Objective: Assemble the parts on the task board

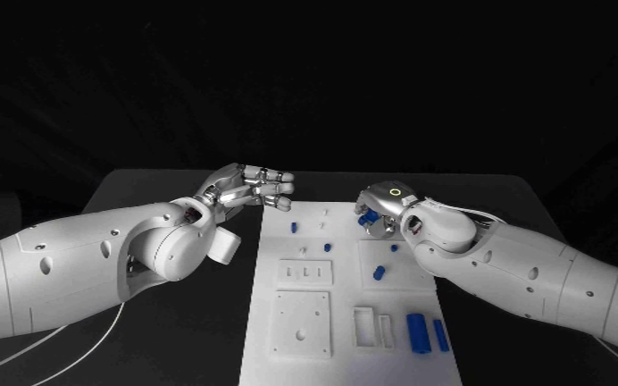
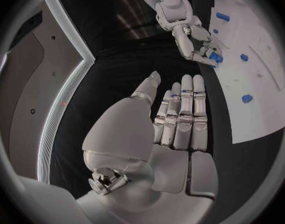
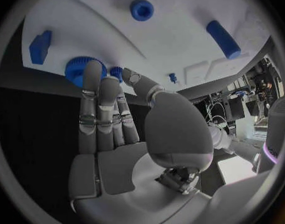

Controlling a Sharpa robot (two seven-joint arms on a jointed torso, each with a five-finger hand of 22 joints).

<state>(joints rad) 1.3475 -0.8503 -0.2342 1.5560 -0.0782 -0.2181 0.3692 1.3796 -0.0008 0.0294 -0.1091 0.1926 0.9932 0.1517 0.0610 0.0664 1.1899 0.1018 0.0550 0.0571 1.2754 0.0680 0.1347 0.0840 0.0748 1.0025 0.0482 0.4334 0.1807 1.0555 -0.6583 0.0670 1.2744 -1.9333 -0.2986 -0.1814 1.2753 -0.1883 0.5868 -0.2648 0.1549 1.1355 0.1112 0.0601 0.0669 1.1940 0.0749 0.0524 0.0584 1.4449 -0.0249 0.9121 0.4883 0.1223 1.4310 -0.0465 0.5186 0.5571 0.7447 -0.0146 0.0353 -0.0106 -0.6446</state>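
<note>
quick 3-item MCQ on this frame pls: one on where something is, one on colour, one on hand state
1. Where is the right hand?
A. At the far end of the task board, on the right
B. Off the table, raised high
C. Over the board's near left corner

2. What colour are the two long parts lying at the board's near right?
A. Red
B. Blue
C. Yellow

3. How is the left hand?
A. Gripping a long part
B. Pressing flat on the board
C. Holding nothing, fingers straight, off the board's left edge

Key:
1 A: the head view puts it at the far right of the white plate, fingertips at a toothed blue part.
2 B: both lie blue beside the slotted white block.
3 C: the left wrist view shows its fingers straight over black table, nothing in them.
</note>
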